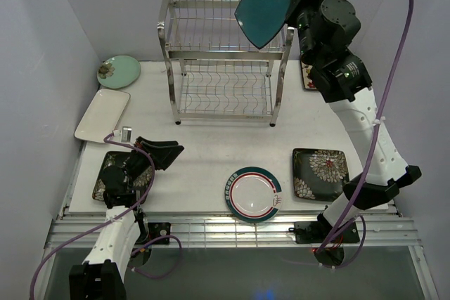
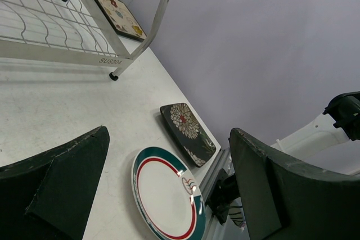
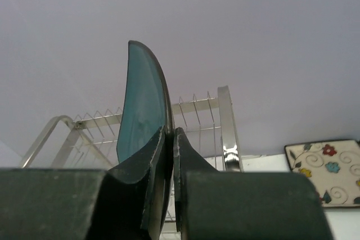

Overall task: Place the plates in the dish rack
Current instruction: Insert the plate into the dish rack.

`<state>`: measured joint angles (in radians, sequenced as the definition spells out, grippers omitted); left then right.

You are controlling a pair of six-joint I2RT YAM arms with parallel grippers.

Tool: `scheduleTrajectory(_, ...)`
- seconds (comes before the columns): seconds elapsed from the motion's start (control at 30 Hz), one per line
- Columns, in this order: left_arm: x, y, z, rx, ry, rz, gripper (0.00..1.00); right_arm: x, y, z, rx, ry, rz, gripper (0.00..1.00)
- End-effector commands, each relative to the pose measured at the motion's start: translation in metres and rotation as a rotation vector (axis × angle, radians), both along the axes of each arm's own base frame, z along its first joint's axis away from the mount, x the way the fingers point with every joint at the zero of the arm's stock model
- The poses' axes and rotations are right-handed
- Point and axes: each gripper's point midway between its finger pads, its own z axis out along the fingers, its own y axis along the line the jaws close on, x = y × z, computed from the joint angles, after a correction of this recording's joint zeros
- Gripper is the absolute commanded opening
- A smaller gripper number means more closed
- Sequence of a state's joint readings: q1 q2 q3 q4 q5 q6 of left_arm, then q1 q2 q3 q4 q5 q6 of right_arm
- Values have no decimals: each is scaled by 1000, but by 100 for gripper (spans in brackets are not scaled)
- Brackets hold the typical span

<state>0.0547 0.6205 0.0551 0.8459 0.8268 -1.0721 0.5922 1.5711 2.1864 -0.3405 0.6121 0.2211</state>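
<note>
Your right tool (image 3: 170, 136) pinches the plain teal plate (image 1: 266, 5) by its edge, tilted above the upper right corner of the dish rack (image 1: 225, 68). Your left tool (image 2: 169, 132) is spread wide, low over the tabletop (image 1: 211, 152).

shiny steel wire rack (image 1: 223, 61), glossy teal plate (image 1: 266, 3)

The left arm (image 1: 121, 189) covers much of the near-left dark floral plate (image 1: 99, 186); the right arm (image 1: 339, 68) hides most of the far-right cream flowered plate (image 1: 306, 75); the teal plate (image 3: 143, 105) has its lower edge buried between the right tool (image 3: 170, 134) fingers.
</note>
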Motion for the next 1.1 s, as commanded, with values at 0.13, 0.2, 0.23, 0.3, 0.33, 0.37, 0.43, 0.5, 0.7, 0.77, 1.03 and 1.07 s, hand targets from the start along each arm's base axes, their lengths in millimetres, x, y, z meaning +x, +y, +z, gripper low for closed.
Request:
scheduleTrajectory(0.13, 0, -1, -7, 6, 7, 1, 98, -36, -47, 95, 111, -315, -226, 8)
scheduleTrajectory(0.2, 0, -1, -7, 6, 5, 2, 98, -34, -49, 90, 87, -313, -247, 8)
scheduleTrajectory(0.23, 0, -1, -6, 6, 4, 2, 98, -36, -51, 91, 89, -318, -256, 8)
scheduleTrajectory(0.3, -1, -1, -7, 6, 4, 3, 98, -39, -54, 95, 84, -329, -266, 8)
scheduleTrajectory(0.33, -1, -1, -6, 6, 2, 1, 98, -40, -56, 98, 86, -335, -272, 8)
scheduleTrajectory(0.37, -1, -1, -6, 6, 2, 0, 98, -42, -57, 101, 90, -346, -278, 8)
scheduleTrajectory(0.43, -1, -1, -6, 5, 2, 1, 98, -43, -57, 104, 67, -351, -291, 8)
scheduleTrajectory(0.5, -1, -2, -7, 6, 3, 0, 98, -46, -57, 108, 67, -367, -295, 8)
scheduleTrajectory(0.7, -1, -2, -7, 7, 1, 2, 98, -40, -56, 106, -10, -382, -342, 8)
scheduleTrajectory(0.77, -1, -2, -7, 8, 1, 3, 98, -36, -55, 103, -45, -385, -367, 8)
scheduleTrajectory(1.03, -1, -2, -8, 8, 3, 1, 98, -30, -50, 96, -114, -407, -404, 8)
scheduleTrajectory(1.07, 0, -2, -8, 8, 5, 3, 98, -30, -49, 97, -110, -417, -407, 8)
